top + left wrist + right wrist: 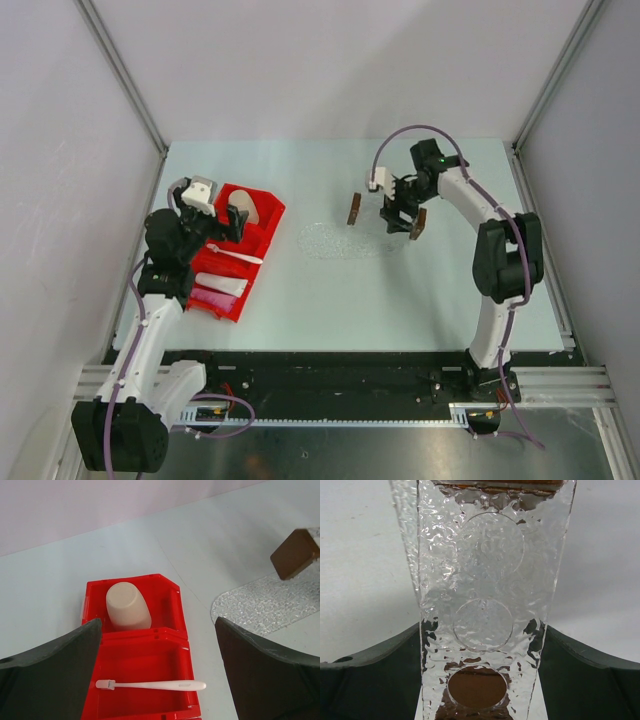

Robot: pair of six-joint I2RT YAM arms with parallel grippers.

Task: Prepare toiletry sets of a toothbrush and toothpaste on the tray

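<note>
The white toothbrush [236, 256] [150, 685] lies in the middle compartment of a red divided bin [268, 215]. A white tube [224, 284] and a pink tube [209, 299] lie in the bin's near compartment. My left gripper [226, 222] [157, 647] is open and empty, hovering over the bin with the toothbrush below and between its fingers. My right gripper [402, 216] [480, 680] is shut on the clear tray [482, 580], gripping its long sides near one brown end block [418, 222]. The other block [354, 208] [295, 553] points left. The tray seems held above the table.
A tan paper cup [243, 208] [128, 606] lies in the bin's far compartment. A glittery clear patch [335, 241] [265, 605] shows on the table below the tray. Metal frame posts and walls border the table.
</note>
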